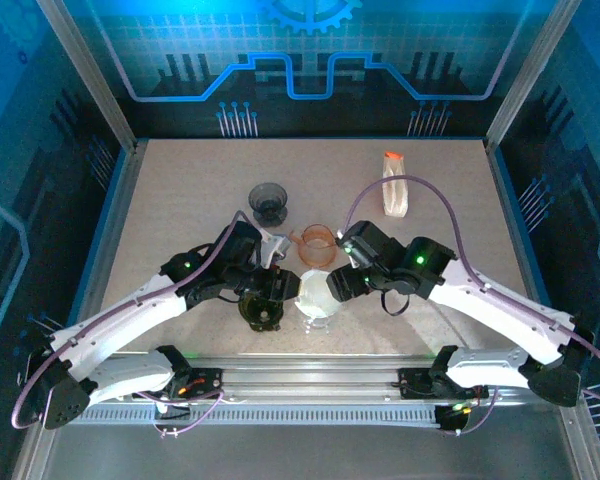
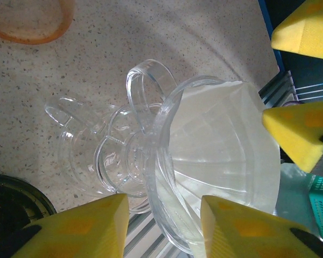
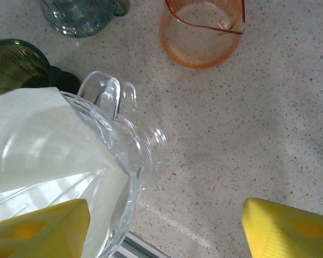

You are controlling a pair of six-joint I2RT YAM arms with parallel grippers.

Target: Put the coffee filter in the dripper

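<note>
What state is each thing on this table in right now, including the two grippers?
coffee filter: opened out, sitting inside the clear dripper.
clear dripper: looks tipped on its side, not upright.
orange dripper: upright, empty.
grey dripper: upright, empty.
dark green dripper: upright, empty.
plastic bag: lying flat.
left gripper: jaws apart around the clear dripper, grip unclear.
right gripper: open.

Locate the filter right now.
Top view, near-centre: the filter sits in the clear dripper, with the dark dripper at its left and the orange dripper behind.
</note>
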